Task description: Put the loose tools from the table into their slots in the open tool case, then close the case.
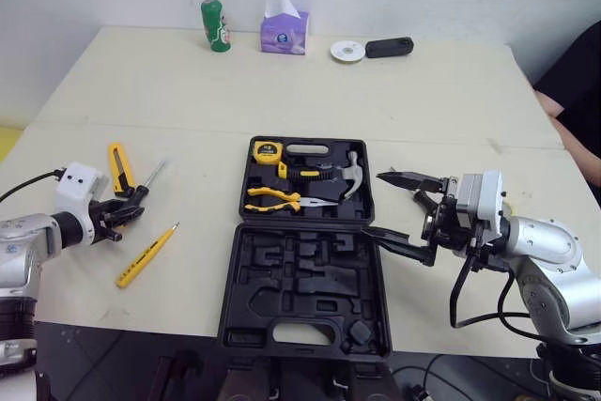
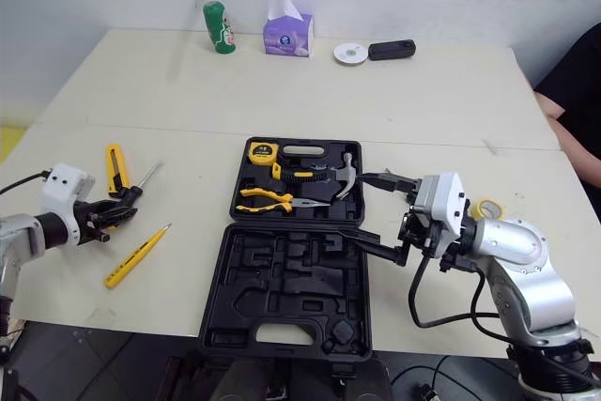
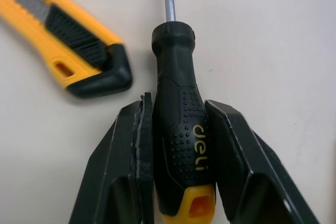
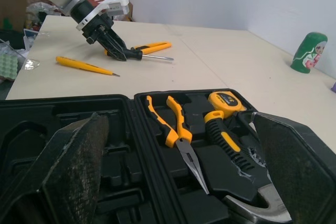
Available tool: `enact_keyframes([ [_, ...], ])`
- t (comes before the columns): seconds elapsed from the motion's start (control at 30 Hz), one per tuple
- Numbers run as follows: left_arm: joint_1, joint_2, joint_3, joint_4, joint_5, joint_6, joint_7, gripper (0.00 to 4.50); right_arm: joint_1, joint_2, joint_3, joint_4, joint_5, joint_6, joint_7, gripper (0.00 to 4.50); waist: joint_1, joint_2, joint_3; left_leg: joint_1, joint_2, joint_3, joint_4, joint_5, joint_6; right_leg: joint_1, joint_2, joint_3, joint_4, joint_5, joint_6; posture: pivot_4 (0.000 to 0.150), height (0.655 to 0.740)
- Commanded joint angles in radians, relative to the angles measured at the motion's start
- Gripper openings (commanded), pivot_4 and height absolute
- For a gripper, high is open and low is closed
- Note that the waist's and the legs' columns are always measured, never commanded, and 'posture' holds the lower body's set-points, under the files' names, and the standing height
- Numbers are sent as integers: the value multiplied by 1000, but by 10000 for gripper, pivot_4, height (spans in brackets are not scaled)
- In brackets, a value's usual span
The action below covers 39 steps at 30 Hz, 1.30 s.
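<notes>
At the left edge of the head-camera frame, my left end effector [image 1: 134, 200] is clamped on the screwdriver [image 3: 181, 129], one black finger pressed to each side of its black handle. The steel shaft points toward the upper right. I cannot tell whether the tool rests on the table [image 1: 188, 91] or sits just off it. Just beside the handle, not touching it, lies the yellow utility knife [image 1: 118, 166]. Lower in the frame, a yellow test pen [image 1: 147, 254] lies at a slant on the table, well apart from the fingers.

At centre frame the black tool case [image 1: 300, 279] lies flat and open. Its upper half holds a yellow tape measure [image 1: 267, 150] in the top left corner, yellow-handled pliers [image 1: 282, 199] below it and a hammer [image 1: 352, 176] at the right. Its lower half, with the carry handle along the bottom edge, shows bare moulded recesses.

At the case's right side, my right end effector [image 1: 376, 202] is spread wide and holds nothing. Its two fingers point left, one tip by the hammer's end of the upper half, the other near the hinge line.

Along the top of the frame stand a green figure [image 1: 215, 25], a purple tissue box [image 1: 285, 30], a white disc [image 1: 347, 51] and a black device [image 1: 389, 47]. A person's dark sleeve [image 1: 573, 82] shows at the right edge.
</notes>
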Motion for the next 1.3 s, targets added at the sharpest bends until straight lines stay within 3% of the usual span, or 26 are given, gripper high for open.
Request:
enact_keyframes([
  [0.03,41,11,114,-81,-55,-103,-53,10788,23,-24,-33,-37,-13,-40,17,45000,0,0,0,0,0,0,0,0,0,0,0,0,0,0,0,1500,7400],
  [0.23,47,15,196,-120,-111,-239,-131,10788,20,-35,-61,5,-17,-58,23,45000,-1,0,0,0,1,0,1,0,0,0,0,0,0,0,0,1500,7400],
  [0.53,-4,18,-26,-349,-64,-385,-260,10788,50,-53,-82,107,-50,-136,84,45000,4,-1,0,0,0,0,1,-1,0,1,0,0,-1,0,0,1500,7400],
  [0.67,-97,-31,-180,-510,-109,-300,-274,10788,77,-63,-107,174,-71,-181,100,45000,7,-1,0,0,0,0,2,0,1,2,1,-1,-1,0,1,1500,7400],
  [1.1,-308,-8,-551,-572,144,-233,-363,10788,181,-84,-152,95,-52,-166,93,45000,5,0,1,0,3,1,5,0,0,3,6,1,-1,0,1,1500,7400],
  [1.3,-459,-43,-675,-583,224,-76,-394,10788,212,-82,-157,56,-54,-154,77,45000,16,0,1,-1,4,0,6,0,0,3,7,1,-2,0,1,1500,7400],
])
